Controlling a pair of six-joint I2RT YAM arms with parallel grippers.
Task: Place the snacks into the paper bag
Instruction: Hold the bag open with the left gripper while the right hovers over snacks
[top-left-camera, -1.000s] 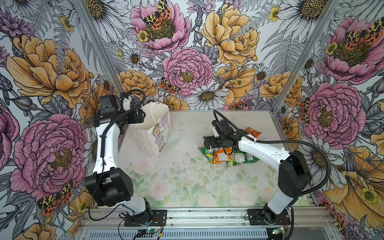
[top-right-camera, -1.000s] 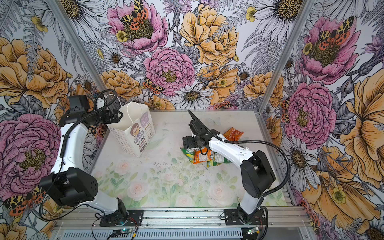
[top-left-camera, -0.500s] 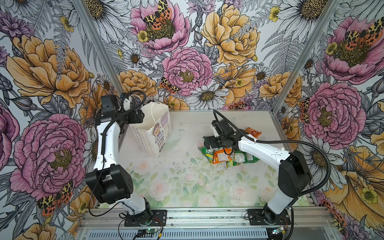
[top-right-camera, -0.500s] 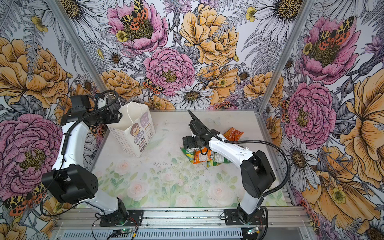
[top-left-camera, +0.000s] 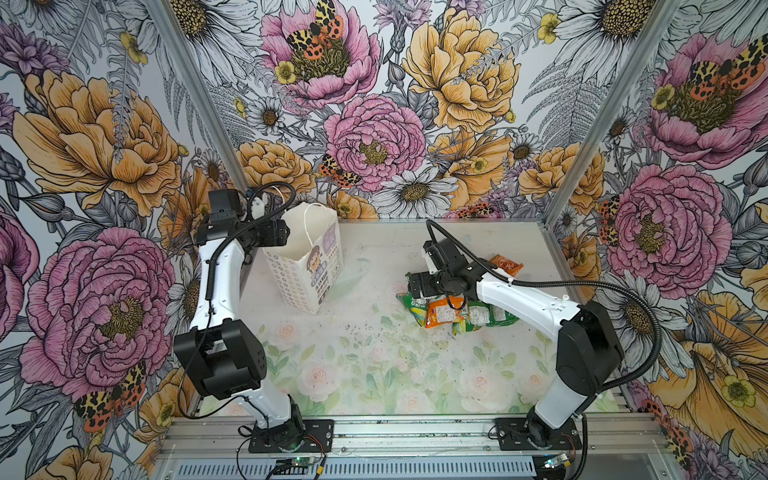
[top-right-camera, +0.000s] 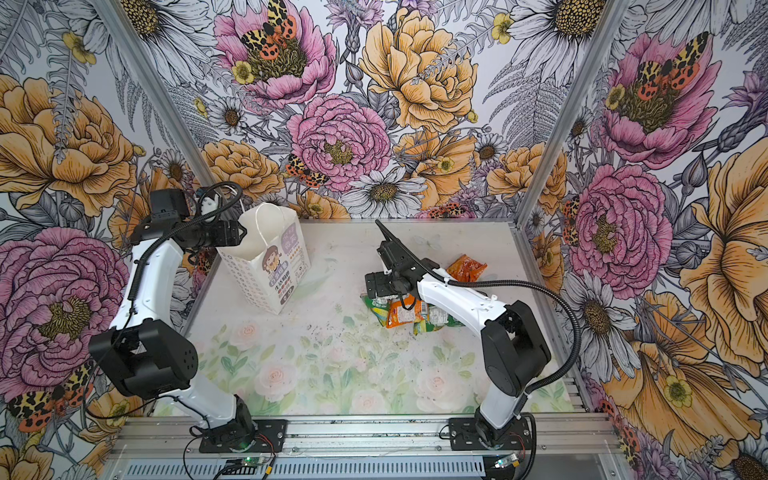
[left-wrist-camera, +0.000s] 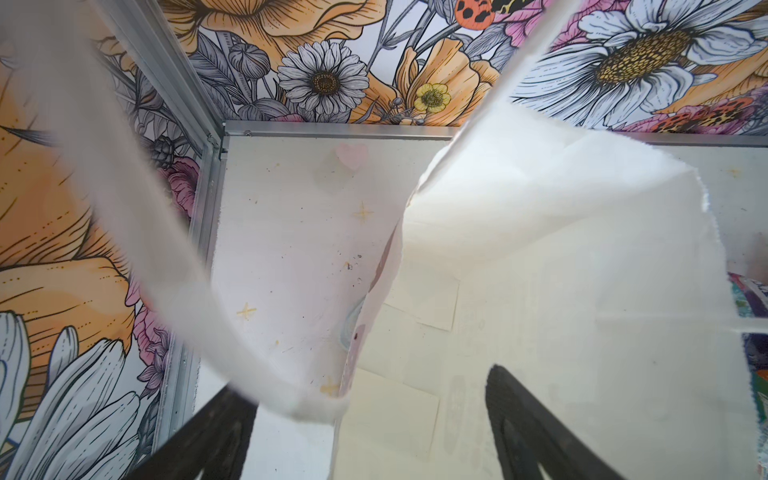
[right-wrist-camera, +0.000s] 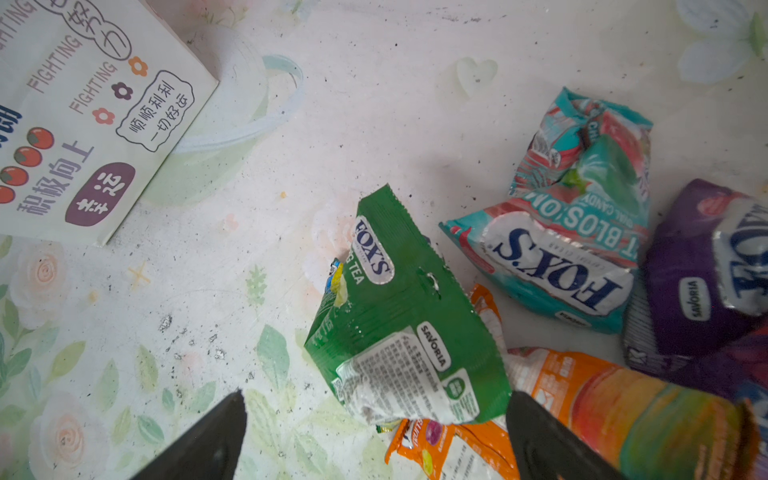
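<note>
The white paper bag (top-left-camera: 307, 270) (top-right-camera: 266, 266) stands open and upright at the back left. My left gripper (top-left-camera: 286, 233) (left-wrist-camera: 370, 386) is at its rim, jaws apart astride the bag's wall (left-wrist-camera: 349, 399): one finger outside, one inside. A blurred cord handle (left-wrist-camera: 174, 266) sweeps across that view. The snacks lie in a pile right of centre. My right gripper (top-left-camera: 410, 293) (right-wrist-camera: 376, 397) hangs open just over the pile, with a green packet (right-wrist-camera: 399, 316) between its fingers. Teal (right-wrist-camera: 573, 232), purple (right-wrist-camera: 698, 282) and orange (right-wrist-camera: 623, 399) packets lie beside it.
One more orange packet (top-left-camera: 505, 264) (top-right-camera: 467, 268) lies apart, behind the right arm. The floral walls and metal corner posts (left-wrist-camera: 208, 174) close in just behind and left of the bag. The floral mat (top-left-camera: 374, 365) stretches between the bag and the pile.
The left arm has shifted slightly, bringing its gripper closer onto the bag's rim. The right arm and the snacks have not moved.
</note>
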